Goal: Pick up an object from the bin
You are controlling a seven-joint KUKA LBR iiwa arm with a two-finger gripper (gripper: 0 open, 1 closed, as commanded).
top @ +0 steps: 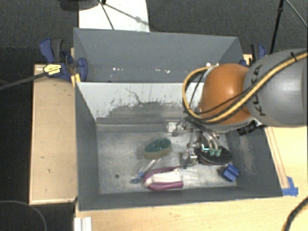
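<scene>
Grey metal walls slope down to the floor of the bin [86, 143], where a few loose things lie apart rather than heaped. The arm [276, 88], with its orange cover [225, 91], reaches in from the right, and the jaws hang low over the right half of the floor. I cannot tell whether they stand wide or narrow, because metal parts and cable crowd that spot. Nothing can be seen between them, so I judge that no grasp has been made.

Nearest to them is a black round thing [217, 157], just beside and partly under the tool. A green oval pad [157, 148] lies near on the left. A purple and white thing [164, 180] rests by the front wall with a thin blue stick [143, 171] at its left end. A small blue block [229, 172] sits at the front right.

The black round thing looks flat, so the jaws could probably slide over its rim and come up bare. They could also shut on the bare floor between it and the purple and white thing. A descent slightly off centre may push the nearest thing aside or towards a wall.
</scene>
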